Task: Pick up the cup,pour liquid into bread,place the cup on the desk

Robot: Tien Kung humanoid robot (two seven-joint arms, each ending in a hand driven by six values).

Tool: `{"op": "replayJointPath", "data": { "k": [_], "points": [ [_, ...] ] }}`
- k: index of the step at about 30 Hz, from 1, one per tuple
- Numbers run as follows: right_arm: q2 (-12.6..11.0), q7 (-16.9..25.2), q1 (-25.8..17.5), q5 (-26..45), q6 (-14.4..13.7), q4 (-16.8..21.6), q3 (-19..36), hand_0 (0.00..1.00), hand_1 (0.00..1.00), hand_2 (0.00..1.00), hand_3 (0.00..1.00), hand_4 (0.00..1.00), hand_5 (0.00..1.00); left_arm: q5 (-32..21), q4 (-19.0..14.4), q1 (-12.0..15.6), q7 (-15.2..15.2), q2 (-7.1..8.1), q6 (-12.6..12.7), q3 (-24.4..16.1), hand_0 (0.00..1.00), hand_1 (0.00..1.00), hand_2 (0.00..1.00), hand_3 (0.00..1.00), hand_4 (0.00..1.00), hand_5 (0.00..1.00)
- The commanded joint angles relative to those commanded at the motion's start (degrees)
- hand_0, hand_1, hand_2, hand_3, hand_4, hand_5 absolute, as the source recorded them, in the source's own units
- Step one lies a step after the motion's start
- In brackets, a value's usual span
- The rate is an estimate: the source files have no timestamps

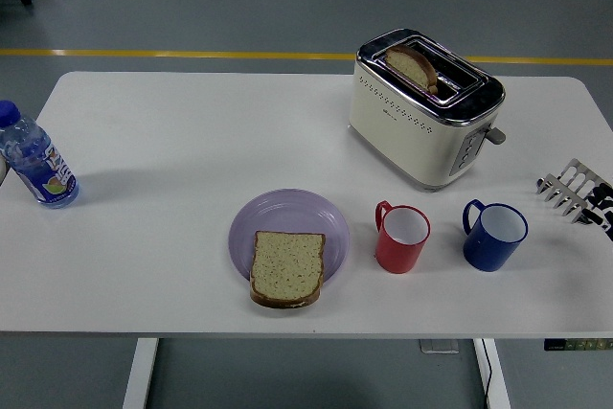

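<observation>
No legible writing. Two cups: red cup (402, 238), blue cup (495, 236). One bread slice (286, 268) on plate (287, 213). Right hand (578, 193) at tabletop (192, 141) edge, fingers spread, empty.

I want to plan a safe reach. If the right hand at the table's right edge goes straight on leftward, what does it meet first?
Probably the blue cup: it stands nearest to the right hand, slightly nearer the table's front. Depth is unclear.

Bread (286, 268): I see it on the purple plate (287, 215).
Cups: red cup (401, 238) beside blue cup (494, 235).
Right hand (578, 192): at the surface's (192, 141) edge, fingers extended.
</observation>
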Motion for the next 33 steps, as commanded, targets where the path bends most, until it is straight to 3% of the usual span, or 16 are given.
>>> {"op": "replayJointPath", "data": {
  "k": [2,3,9,10,16,33],
  "points": [
    [-0.3,0.2,-0.3,-2.1,0.2,0.2,-0.5,0.707,0.696,0.852,0.824,0.872,0.088,0.0,0.0,0.0,0.0,0.00,0.0,0.1,0.668,0.735,0.738,0.628,0.396,0.998],
    [-0.4,0.2,-0.5,-3.0,0.3,0.3,-0.7,0.806,0.780,0.908,0.922,0.925,0.079,0.0,0.0,0.0,0.0,0.01,0.0,0.1,0.668,0.735,0.737,0.628,0.395,0.998],
    [-2.0,0.9,-2.5,-7.3,0.8,0.9,-3.0,0.806,0.780,0.908,0.922,0.925,0.079,-0.1,0.0,0.1,0.1,0.06,0.1,0.4,0.668,0.735,0.737,0.628,0.395,0.998],
    [-2.3,1.1,-3.0,-8.1,1.0,0.9,-3.3,0.884,0.821,0.949,0.980,0.963,0.076,-0.1,0.0,0.2,0.1,0.09,0.1,0.5,0.668,0.735,0.737,0.629,0.395,0.998],
    [-3.2,2.2,-5.0,-9.5,1.7,1.0,-5.3,0.906,0.845,0.958,0.998,0.980,0.072,-0.1,0.0,0.2,0.1,0.16,0.1,0.7,0.668,0.735,0.737,0.629,0.393,0.998],
    [-2.1,6.0,-4.2,-10.7,-3.3,-2.4,-13.1,0.917,0.856,0.959,0.998,0.990,0.039,0.0,0.0,0.1,0.1,0.27,-0.1,0.6,0.668,0.735,0.737,0.630,0.397,0.998]
  ]
}}
